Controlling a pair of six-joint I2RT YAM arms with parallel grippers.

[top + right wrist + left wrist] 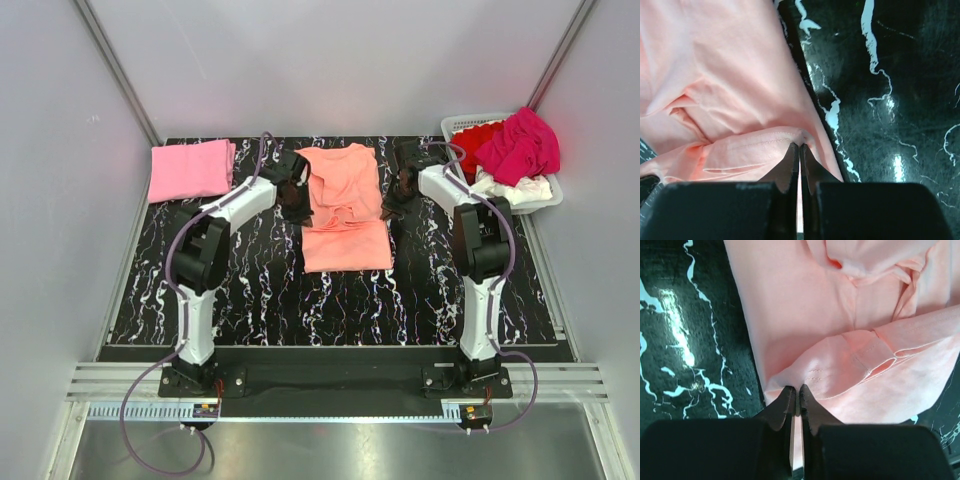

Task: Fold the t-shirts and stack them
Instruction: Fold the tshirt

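Shirt time: the orange shirt [345,205] lies in the middle of the black table [260,290]. Its near half is flat and smooth. Its far half is bumpy, with a floppy fold across the middle.

The left gripper [799,390] pinches the shirt's left edge at that fold. Its two fingers are almost pressed together, with a thin bit of orange cloth between them. The right gripper [799,146] pinches the right edge the same way, its tips tight on the hem. Both grippers sit low, close to the table, one on each side of the shirt.

The left arm [205,250] stands up from its base at the near edge, bends at the elbow and reaches forward and inward. The right arm [480,240] does the same from the other side, so the two arms lean toward each other.

A pink shirt [190,170] lies folded at the far left of the table, well apart from the orange one. A white basket [465,123] sits at the far right. A magenta shirt [520,145], a red shirt [478,140] and a white shirt [515,188] are heaped in it.
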